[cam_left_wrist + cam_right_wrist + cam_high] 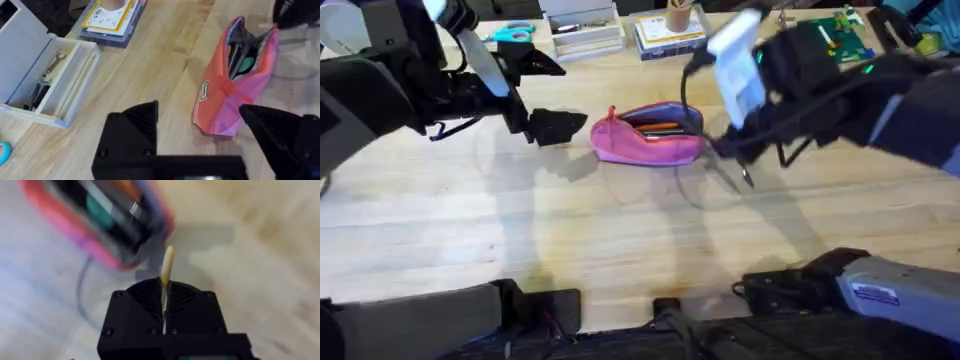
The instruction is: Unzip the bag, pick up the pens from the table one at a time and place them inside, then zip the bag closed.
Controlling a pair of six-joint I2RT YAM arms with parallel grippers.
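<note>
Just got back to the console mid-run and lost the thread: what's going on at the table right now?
The pink bag lies unzipped on the table, with items already showing inside its open mouth. The right end effector is shut on a thin tan pen, holding it just beside the bag's opening, so this pen is not in yet. The left end effector is open and sits next to the bag's end, not gripping it. The zipper is still to be closed.

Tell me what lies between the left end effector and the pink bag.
Bare table: in the overhead view, nothing sits between the left end effector and the bag, just wood and shadow.
</note>
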